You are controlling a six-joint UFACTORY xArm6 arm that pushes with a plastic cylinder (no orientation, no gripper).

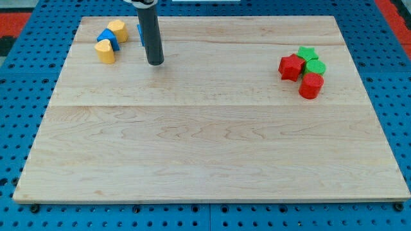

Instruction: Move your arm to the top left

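My tip (155, 63) on board (205, 154) near top-left corner, just right of yellow blocks (106, 51) and blue block (108, 36). No fingers on rig, bare rod only. Best approach: slide left and up slowly, skirt cluster, avoid shoving it off edge. Red and green blocks (303, 69) far right, irrelevant.

Legible text, labels, brands, numbers, signs: none found on the wooden board (212, 147), the blocks or the rod.

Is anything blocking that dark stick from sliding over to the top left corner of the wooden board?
Yes. A cluster of two yellow blocks and a blue block sits left of my tip, toward that corner; another blue block peeks out behind the rod.
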